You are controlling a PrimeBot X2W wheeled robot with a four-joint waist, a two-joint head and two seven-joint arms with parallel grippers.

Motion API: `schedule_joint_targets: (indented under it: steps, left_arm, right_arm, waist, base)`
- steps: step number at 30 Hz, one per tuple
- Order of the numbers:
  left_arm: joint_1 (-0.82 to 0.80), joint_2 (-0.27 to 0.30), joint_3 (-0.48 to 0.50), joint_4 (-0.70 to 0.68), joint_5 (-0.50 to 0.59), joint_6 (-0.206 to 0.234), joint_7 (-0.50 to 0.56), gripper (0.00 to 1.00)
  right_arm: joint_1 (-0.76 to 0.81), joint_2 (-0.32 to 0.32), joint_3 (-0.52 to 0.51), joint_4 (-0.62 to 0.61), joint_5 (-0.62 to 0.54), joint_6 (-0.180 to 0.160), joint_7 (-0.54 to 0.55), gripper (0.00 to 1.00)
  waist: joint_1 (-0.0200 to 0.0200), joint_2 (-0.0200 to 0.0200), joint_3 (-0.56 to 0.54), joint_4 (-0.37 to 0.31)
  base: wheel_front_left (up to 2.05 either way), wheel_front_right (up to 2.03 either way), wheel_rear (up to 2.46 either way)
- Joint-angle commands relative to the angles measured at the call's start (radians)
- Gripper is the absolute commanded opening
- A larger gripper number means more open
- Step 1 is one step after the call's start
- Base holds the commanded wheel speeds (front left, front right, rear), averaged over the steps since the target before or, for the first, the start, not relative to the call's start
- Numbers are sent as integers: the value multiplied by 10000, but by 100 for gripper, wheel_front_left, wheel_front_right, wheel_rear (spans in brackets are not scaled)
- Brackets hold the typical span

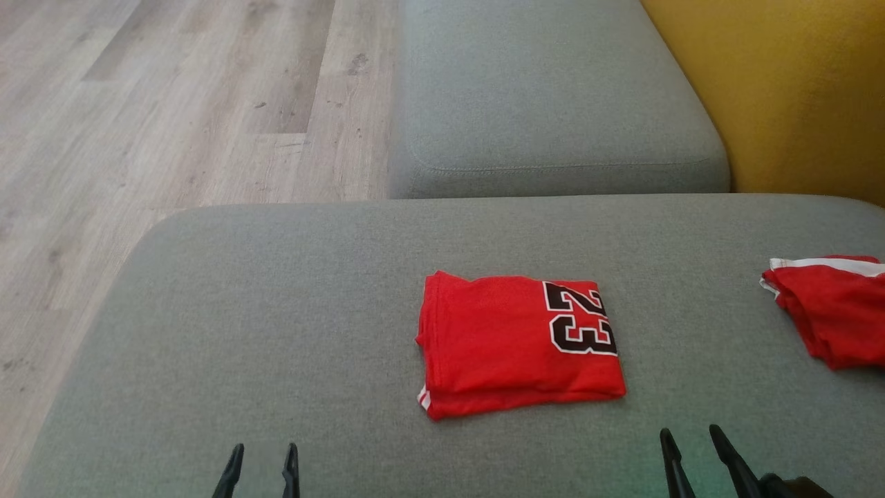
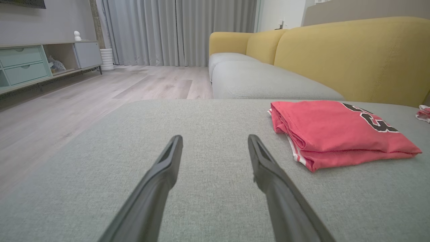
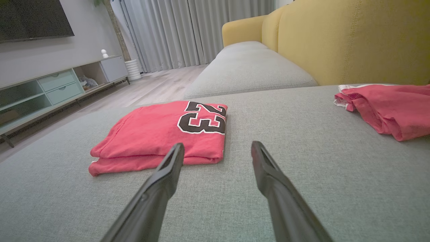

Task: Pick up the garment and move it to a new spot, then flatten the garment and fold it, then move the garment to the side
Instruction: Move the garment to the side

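red garments [image 1: 511, 346]: two on one grey cushion [image 1: 276, 311]; two grippers [image 1: 263, 460]

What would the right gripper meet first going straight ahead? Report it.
Likely the grey cushion beside the folded red jersey; one finger of the right gripper may clip the jersey's numbered edge. Depth unclear.

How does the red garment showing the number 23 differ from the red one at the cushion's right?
The numbered garment is folded into a flat rectangle; the right-hand garment lies rumpled. The numbered garment shows black digits; the right-hand garment shows a white band, no digits. The numbered garment sits mid-cushion; the right-hand garment is cut off by the head view's edge. Both are red and lie on the grey cushion.
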Motion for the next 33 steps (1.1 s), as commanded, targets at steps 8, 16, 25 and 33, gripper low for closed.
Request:
schedule_joint_targets:
  steps: [8, 16, 25, 33]
  left_arm:
    - [-340, -169, 446, -208, 227, -189, -97, 100]
    - [-513, -212, 508, -233, 478, -219, -97, 100]
    - [-950, -271, 245, -306, 688, -311, -97, 100]
    - [-1314, -312, -12, -367, 640, -305, -97, 100]
  right_arm:
    - [-315, -60, 55, -358, -139, 39, -137, 100]
    - [-1544, -130, 168, 868, 986, 39, -137, 100]
    - [-4952, -1169, 898, 3738, 2866, 39, 1135, 100]
    - [-6419, -1426, 1456, 5494, 3536, 39, 2323, 100]
  waist:
    - [0, 0, 200, 240]
    - [0, 0, 903, 610]
    - [0, 0, 1781, 1100]
    - [0, 0, 2306, 1412]
  base:
    - [0, 0, 0]
    - [0, 0, 0]
    - [0, 0, 0]
    - [0, 0, 0]
